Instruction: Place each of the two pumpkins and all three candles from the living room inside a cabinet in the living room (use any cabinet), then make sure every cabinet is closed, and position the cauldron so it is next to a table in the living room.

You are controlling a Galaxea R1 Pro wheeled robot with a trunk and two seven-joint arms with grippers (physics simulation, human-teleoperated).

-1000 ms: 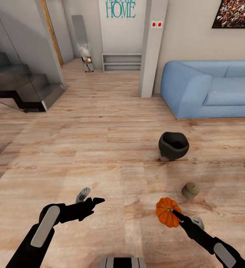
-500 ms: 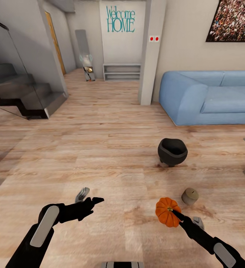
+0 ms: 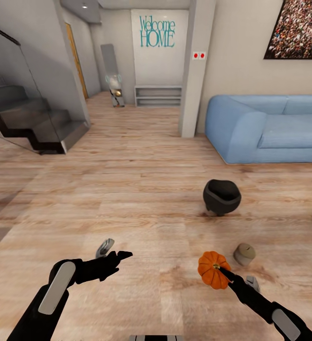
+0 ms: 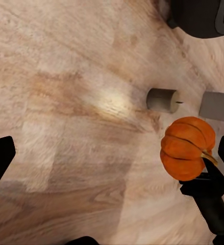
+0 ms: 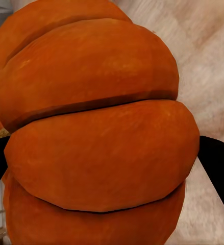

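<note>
Orange pumpkin in R jaws.

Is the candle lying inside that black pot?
No, the candle sits on the wooden floor, well apart from the pot, nearer the pumpkin in the right claw.

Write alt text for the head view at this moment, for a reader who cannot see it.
The right gripper holds an orange pumpkin above a wooden floor, while the left gripper hangs open and empty. Beyond the pumpkin a grey candle lies on the floor, then a black cauldron, with a blue sofa against the far wall.
</note>
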